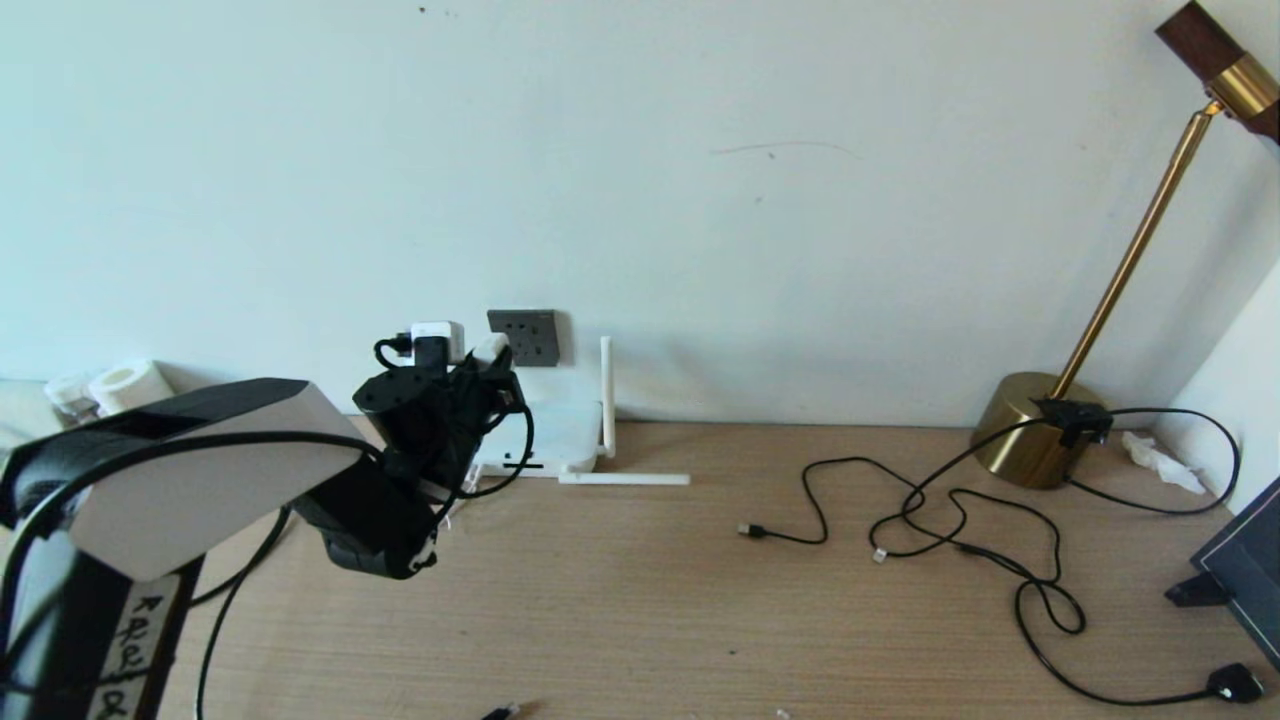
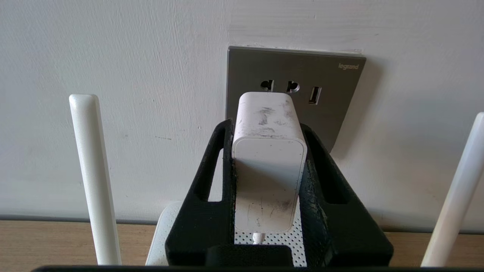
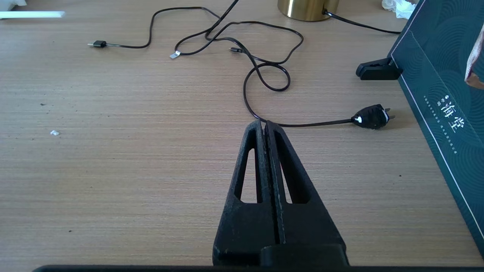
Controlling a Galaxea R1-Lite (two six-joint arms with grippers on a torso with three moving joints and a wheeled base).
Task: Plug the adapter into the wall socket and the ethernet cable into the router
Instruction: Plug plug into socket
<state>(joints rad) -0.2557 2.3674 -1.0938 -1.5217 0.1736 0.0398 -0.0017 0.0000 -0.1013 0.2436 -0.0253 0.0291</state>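
My left gripper (image 2: 266, 124) is shut on the white adapter (image 2: 269, 158) and holds it up against the dark grey wall socket (image 2: 295, 90). The adapter's front end covers the plate just under the upper pin holes, and its pins are hidden. In the head view the adapter (image 1: 491, 347) sits at the socket's (image 1: 527, 337) left edge. The white router (image 1: 548, 440) lies under the gripper, with antennas (image 2: 94, 177) upright on both sides. A small black connector (image 1: 500, 712) peeks in at the table's front edge; I cannot tell if it is the ethernet cable. My right gripper (image 3: 263, 122) hovers shut and empty.
One router antenna (image 1: 625, 479) lies flat on the table. Thin black cables (image 1: 950, 520) sprawl at the right, ending in a black plug (image 3: 372, 116). A brass lamp (image 1: 1040, 430) stands at the back right, a dark teal box (image 3: 442, 94) beside it. Tissue rolls (image 1: 125, 385) sit far left.
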